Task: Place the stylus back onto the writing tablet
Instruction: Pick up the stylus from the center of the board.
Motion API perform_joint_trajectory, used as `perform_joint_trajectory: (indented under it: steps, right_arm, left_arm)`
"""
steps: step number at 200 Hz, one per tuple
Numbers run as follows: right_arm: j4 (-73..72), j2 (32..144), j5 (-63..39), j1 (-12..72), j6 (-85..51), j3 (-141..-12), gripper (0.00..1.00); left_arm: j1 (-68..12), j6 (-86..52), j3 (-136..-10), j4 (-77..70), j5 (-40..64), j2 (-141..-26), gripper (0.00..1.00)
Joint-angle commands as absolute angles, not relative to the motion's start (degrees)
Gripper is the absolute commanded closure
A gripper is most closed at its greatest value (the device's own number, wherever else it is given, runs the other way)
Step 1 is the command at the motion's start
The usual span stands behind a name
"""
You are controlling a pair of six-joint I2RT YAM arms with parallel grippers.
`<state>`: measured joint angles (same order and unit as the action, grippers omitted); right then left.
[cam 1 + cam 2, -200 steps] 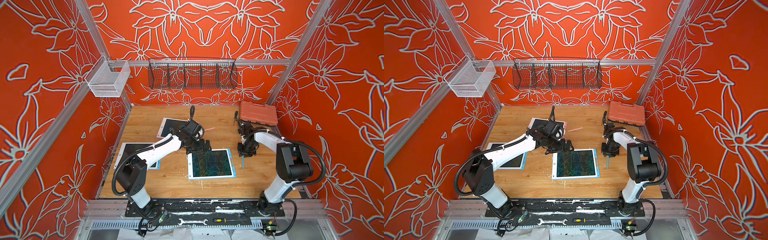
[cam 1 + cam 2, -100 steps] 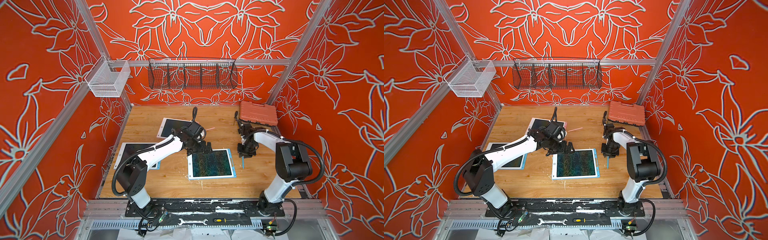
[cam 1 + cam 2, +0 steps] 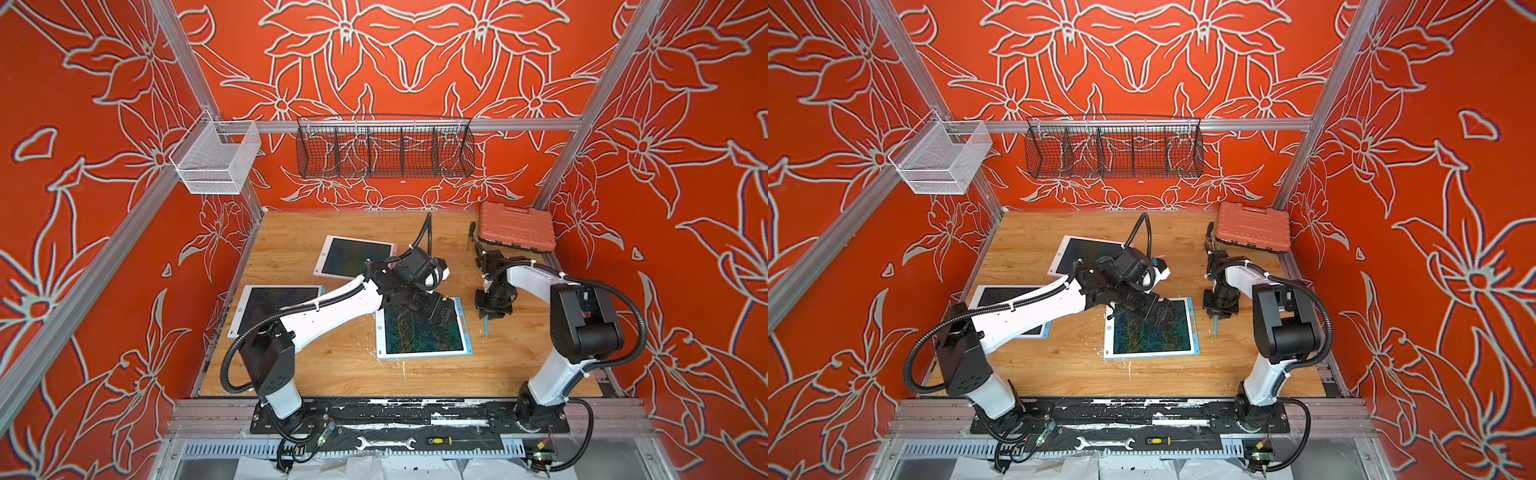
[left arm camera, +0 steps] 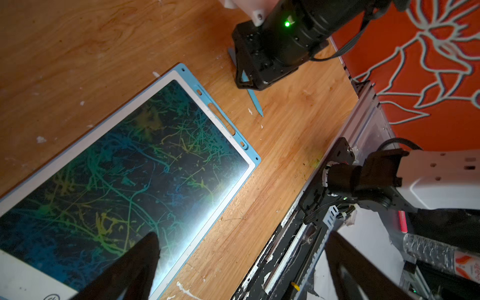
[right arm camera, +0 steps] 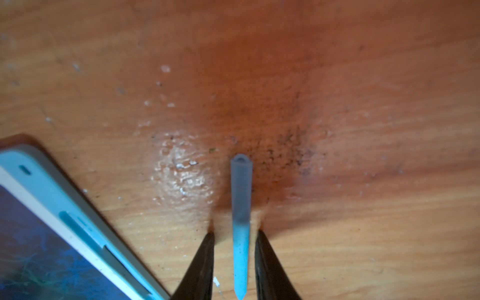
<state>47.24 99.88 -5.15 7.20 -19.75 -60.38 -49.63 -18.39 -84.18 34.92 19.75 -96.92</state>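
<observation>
- stylus (image 5: 241,233): pale blue
- writing tablet (image 3: 424,340): blue frame, white bezel, dark screen, green-yellow scribbles
- table (image 3: 332,374): light wood grain
- walls (image 3: 395,62): orange-red, white flower outlines
- case (image 3: 517,230): orange
- wire basket (image 3: 384,151): black

We find top views bright, even. Right wrist view blurred (soft throughout), shadow pooled on wooden tabletop (image 5: 259,104); in left wrist view, glare streaks blue-framed scribbled tablet screen (image 4: 130,168).
</observation>
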Motion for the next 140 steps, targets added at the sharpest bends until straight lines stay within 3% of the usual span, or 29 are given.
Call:
perform_joint_trajectory:
  steps: [1,140]
  right_arm:
    - [47.1,101.0,-4.4,7.0,-19.7,-57.8,0.72]
    - [46.6,101.9,-4.2,6.8,-19.2,-56.5,0.82]
  left_arm:
    - [-50.5,-13.4,-86.8,38.5,20.3,-99.2,0.03]
    - [-51.2,-14.6,-88.9,38.8,18.8,-101.2,0.03]
